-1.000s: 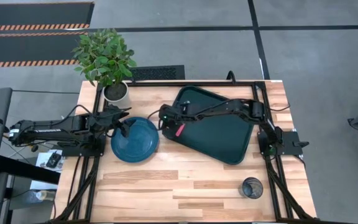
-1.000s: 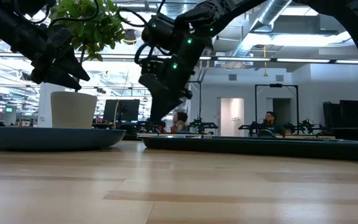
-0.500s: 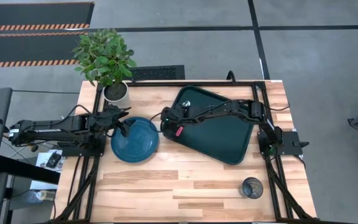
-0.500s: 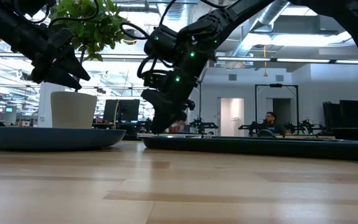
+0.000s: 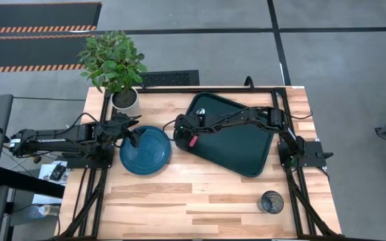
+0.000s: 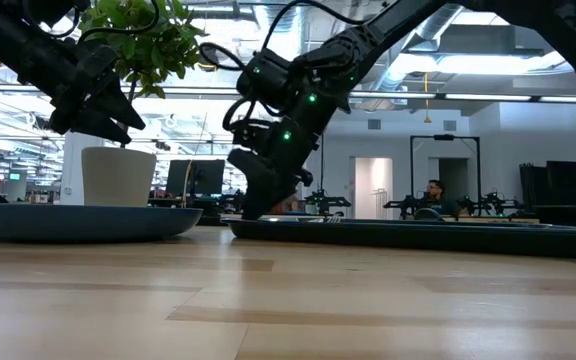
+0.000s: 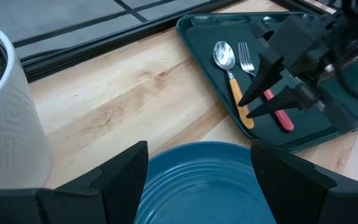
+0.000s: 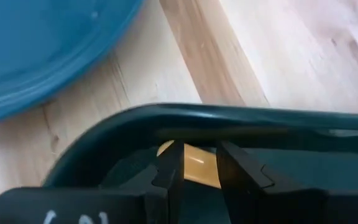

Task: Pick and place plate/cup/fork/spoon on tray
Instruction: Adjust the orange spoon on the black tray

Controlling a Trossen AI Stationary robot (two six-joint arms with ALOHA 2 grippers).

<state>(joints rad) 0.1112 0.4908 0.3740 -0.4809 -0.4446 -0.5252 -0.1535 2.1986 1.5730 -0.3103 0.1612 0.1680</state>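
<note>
Your counter [image 5: 179,194] is pale wood slats on grey floor, with a potted plant [image 5: 114,63] at its 11 o'clock corner and a workshop behind. The right jaws [image 7: 253,102] stand open, down at the tray's [image 5: 246,144] 9 o'clock end, straddling the spoon's [image 7: 234,84] orange-yellow handle; the red-handled fork [image 7: 266,90] lies just beside it. The left jaws [image 5: 134,137] hover open over the teal plate's [image 5: 146,152] 11 o'clock rim. The dark cup [image 5: 271,201] stands at the counter's 5 o'clock.

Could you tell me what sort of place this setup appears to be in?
Probably a robotics lab or open workshop: beyond the wooden table the low view shows exposed ceiling ducts, more equipment benches, and a seated person.
</note>
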